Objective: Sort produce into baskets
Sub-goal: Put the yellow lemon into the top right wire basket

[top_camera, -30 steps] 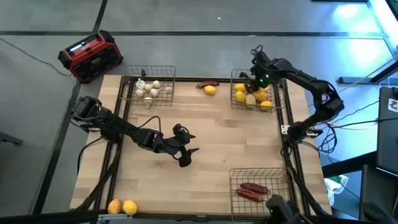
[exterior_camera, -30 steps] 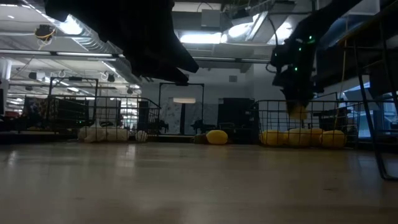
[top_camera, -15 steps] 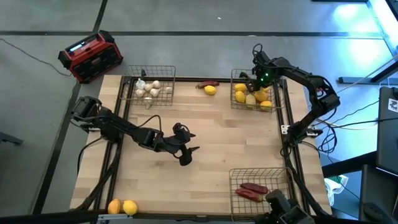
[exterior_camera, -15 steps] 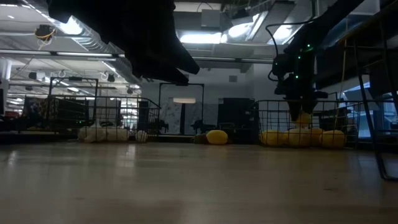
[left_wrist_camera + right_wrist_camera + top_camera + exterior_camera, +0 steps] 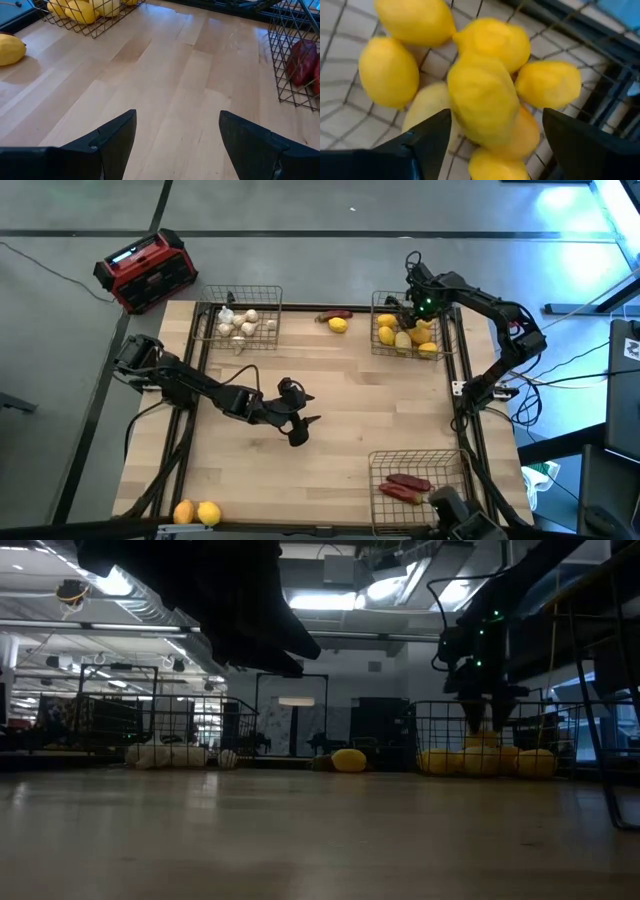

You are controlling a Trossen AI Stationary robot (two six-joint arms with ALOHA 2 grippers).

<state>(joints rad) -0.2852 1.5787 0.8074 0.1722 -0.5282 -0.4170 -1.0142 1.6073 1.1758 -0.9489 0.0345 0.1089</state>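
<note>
Right gripper (image 5: 408, 312): fingers apart, empty, above the lemon basket (image 5: 378, 346) at 1 o'clock of the table.
Left gripper (image 5: 305, 428): fingers apart, empty, over the table centre.
Lemons (image 5: 482, 97): piled in this basket; one loose lemon (image 5: 338, 325) at 12 o'clock.
Table (image 5: 360, 400): light wood planks.
Garlic basket (image 5: 262, 292): at 11 o'clock.
Pepper basket (image 5: 380, 465): at 5 o'clock.
Room: grey floor, red and black box (image 5: 146, 270) at 10 o'clock.

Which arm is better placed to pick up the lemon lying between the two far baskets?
Probably the right. Its tool stands open over the fruit basket, next to the loose lemon. The left tool hangs open mid-table, farther from it.
</note>
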